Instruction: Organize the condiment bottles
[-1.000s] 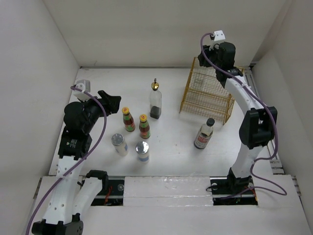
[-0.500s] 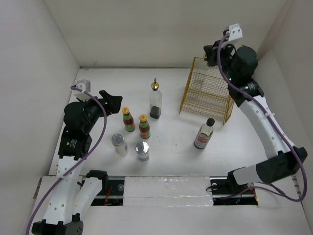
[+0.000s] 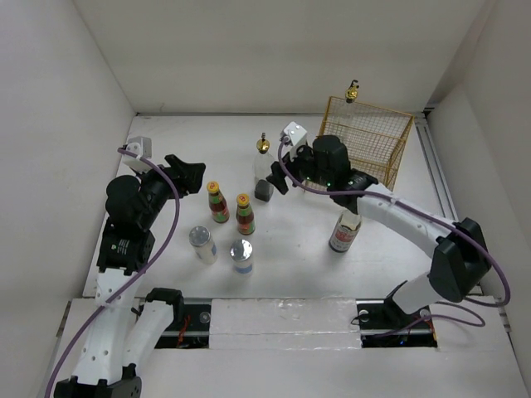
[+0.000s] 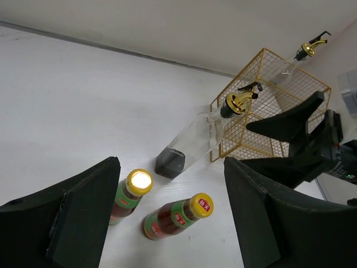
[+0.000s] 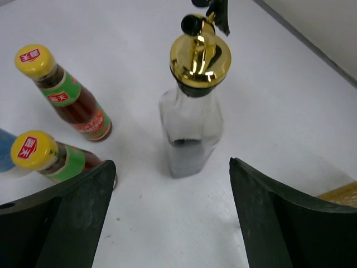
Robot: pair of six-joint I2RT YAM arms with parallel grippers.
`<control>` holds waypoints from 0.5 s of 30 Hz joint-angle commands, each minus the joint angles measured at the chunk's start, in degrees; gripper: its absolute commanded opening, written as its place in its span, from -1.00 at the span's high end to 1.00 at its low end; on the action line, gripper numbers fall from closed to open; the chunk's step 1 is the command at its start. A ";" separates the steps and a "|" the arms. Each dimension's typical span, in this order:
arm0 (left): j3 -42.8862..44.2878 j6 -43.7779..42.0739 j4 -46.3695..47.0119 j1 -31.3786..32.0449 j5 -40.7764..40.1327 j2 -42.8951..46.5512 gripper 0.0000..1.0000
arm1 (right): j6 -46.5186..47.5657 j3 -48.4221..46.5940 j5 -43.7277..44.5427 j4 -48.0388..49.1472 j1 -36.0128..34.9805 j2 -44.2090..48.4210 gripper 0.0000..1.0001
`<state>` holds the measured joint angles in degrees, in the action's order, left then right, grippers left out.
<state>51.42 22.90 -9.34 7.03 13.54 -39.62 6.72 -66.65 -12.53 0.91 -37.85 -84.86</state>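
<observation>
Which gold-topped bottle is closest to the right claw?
The bottle standing on the table with dark sauce inside, facing the right claw; the other bottle is by the yellow basket.

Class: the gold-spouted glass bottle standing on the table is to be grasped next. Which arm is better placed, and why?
Right. The right gripper is open with that glass bottle centred ahead between its jaws. The left gripper faces it too, but from farther off, with two sauce bottles nearer.
</observation>
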 commanded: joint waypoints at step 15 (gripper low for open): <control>0.26 -0.13 2.49 -0.26 3.42 -0.02 -0.46 | -0.56 -12.19 5.59 18.86 -2.23 -15.59 -0.72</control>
<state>51.42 22.92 -9.30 7.03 15.27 -39.66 7.66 -76.07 -7.73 11.68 -39.51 -99.63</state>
